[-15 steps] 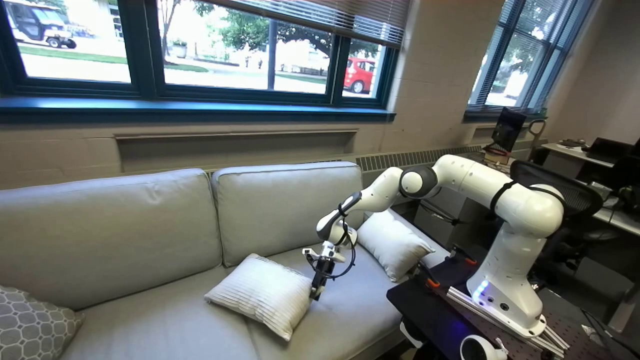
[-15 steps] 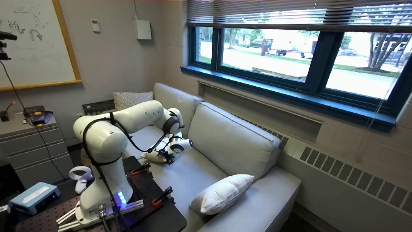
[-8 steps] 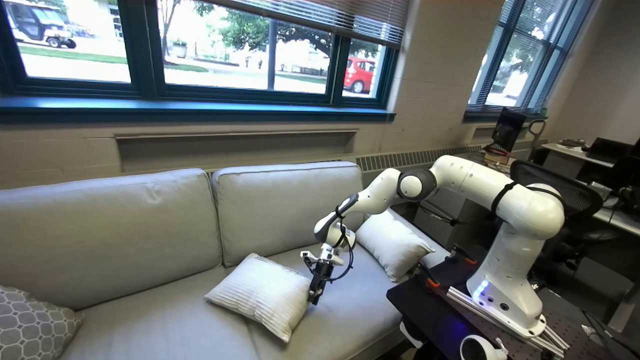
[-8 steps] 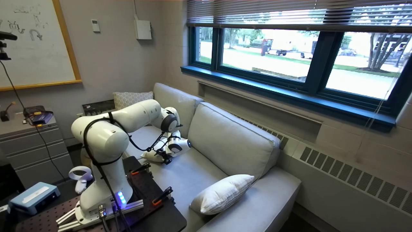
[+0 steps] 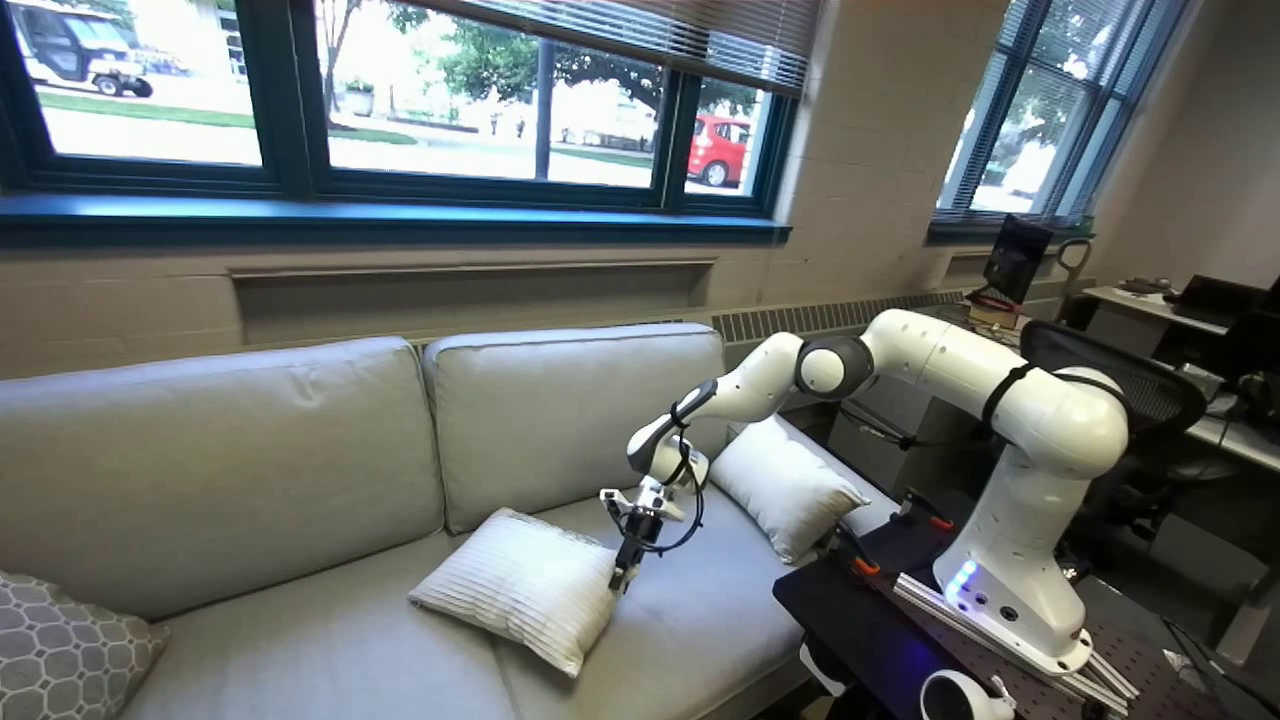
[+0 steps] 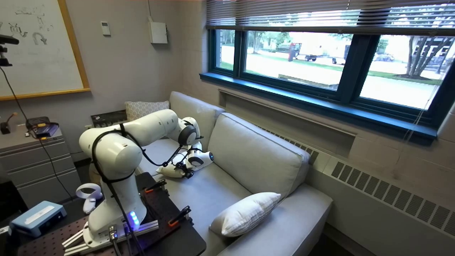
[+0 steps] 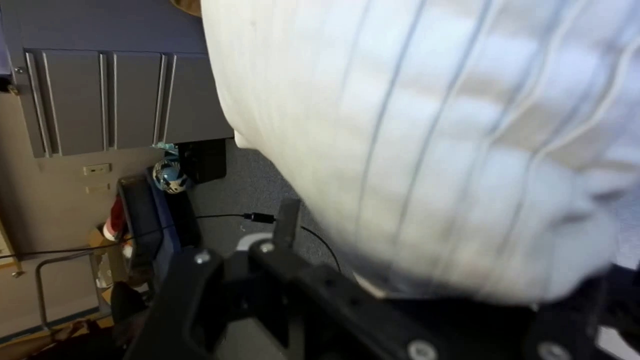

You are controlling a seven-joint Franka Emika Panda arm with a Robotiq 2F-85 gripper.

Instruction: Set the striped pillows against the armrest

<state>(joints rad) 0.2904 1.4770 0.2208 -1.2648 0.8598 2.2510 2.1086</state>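
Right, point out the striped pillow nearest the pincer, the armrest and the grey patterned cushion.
Striped pillow (image 5: 522, 590): in an exterior view, middle of its upward-facing side.
Armrest (image 6: 291, 218): in an exterior view, on its padded top.
Grey patterned cushion (image 5: 65, 645): in an exterior view, on its patterned face.

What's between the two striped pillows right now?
The gripper and a stretch of sofa seat; it shows in both exterior views.
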